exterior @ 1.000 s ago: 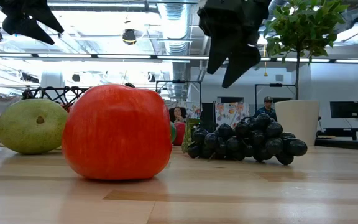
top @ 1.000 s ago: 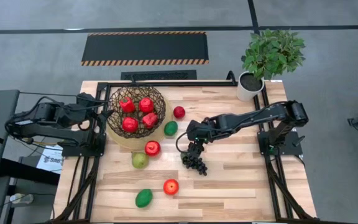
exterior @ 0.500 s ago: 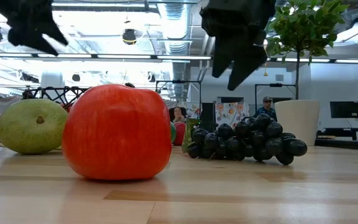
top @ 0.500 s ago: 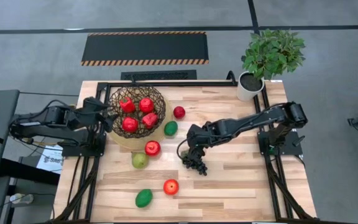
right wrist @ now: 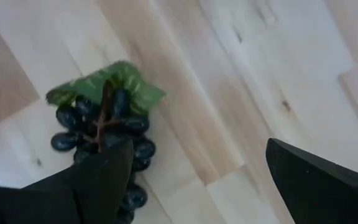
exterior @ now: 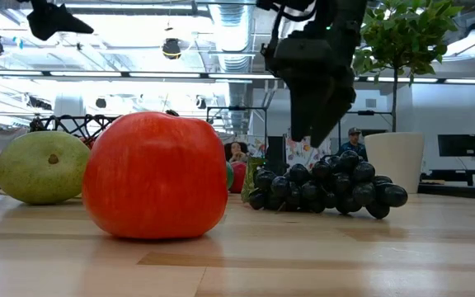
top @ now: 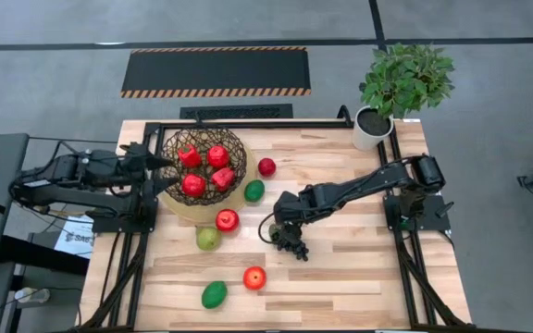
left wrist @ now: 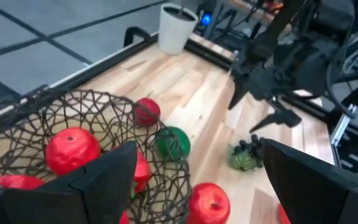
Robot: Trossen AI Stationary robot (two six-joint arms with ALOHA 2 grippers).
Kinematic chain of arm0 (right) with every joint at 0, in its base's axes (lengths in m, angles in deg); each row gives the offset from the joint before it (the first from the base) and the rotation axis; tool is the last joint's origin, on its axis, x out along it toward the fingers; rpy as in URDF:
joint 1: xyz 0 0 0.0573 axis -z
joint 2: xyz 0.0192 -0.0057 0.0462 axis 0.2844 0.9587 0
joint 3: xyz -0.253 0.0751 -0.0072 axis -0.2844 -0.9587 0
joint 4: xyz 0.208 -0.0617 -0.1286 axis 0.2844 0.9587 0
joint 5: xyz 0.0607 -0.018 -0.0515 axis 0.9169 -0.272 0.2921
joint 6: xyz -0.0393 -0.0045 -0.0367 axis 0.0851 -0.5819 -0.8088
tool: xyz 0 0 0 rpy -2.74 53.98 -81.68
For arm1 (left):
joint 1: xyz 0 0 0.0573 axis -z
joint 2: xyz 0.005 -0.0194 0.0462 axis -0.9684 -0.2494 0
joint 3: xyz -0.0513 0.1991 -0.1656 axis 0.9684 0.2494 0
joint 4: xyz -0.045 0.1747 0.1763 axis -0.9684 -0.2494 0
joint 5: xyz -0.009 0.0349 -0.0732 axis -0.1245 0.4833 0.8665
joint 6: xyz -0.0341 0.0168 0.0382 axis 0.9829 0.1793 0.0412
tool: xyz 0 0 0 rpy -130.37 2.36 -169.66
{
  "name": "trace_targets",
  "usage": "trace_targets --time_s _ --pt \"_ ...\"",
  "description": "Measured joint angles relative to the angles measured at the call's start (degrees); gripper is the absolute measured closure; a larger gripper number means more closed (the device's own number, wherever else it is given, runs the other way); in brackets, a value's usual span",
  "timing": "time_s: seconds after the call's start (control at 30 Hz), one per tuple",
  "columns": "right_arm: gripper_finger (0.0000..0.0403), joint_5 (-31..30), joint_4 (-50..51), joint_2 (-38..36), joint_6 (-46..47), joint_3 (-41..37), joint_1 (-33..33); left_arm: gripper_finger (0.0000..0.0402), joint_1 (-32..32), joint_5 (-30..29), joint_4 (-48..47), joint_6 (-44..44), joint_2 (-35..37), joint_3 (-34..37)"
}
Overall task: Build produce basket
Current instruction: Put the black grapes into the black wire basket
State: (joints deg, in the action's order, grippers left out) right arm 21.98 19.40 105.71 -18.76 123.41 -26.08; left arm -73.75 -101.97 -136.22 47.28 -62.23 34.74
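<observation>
Risk entry: I held the right gripper (top: 287,233), fingers spread wide, over the grape bunch (top: 293,242) lying loose on the tabletop (top: 359,277); an off-centre close could have nudged it aside.

Dark brown open-weave basket (top: 204,162) holds bright red fruit, and a red apple (top: 254,277) and a green oval (top: 214,294) lie on the pale striped wood table (top: 359,277). The grape bunch (right wrist: 107,140) is near-black purple with a green leaf. The pear (exterior: 42,167) is yellow-green.

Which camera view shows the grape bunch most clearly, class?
The low view: the grape bunch lies side-on, unobstructed. The right wrist view shows its leaf and stem, partly cut off; high and left wrist views show it small.
</observation>
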Motion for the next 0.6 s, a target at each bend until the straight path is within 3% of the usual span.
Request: trace_targets --time_s 0.2,0.4,0.6 --pt "0.0019 0.3 0.4 -0.6 0.3 0.0 -0.5 0.0072 0.0 3.8 -3.7 -0.1 0.9 -2.8" --pt "0.0018 0.4 0.9 0.3 1.7 -0.1 -0.9 0.0072 0.0 3.5 -8.1 0.3 1.0 -8.2" --pt "0.0019 0.5 0.6 0.1 3.9 0.0 -0.9 0.0072 0.0 1.6 -14.7 0.7 1.0 -7.0"
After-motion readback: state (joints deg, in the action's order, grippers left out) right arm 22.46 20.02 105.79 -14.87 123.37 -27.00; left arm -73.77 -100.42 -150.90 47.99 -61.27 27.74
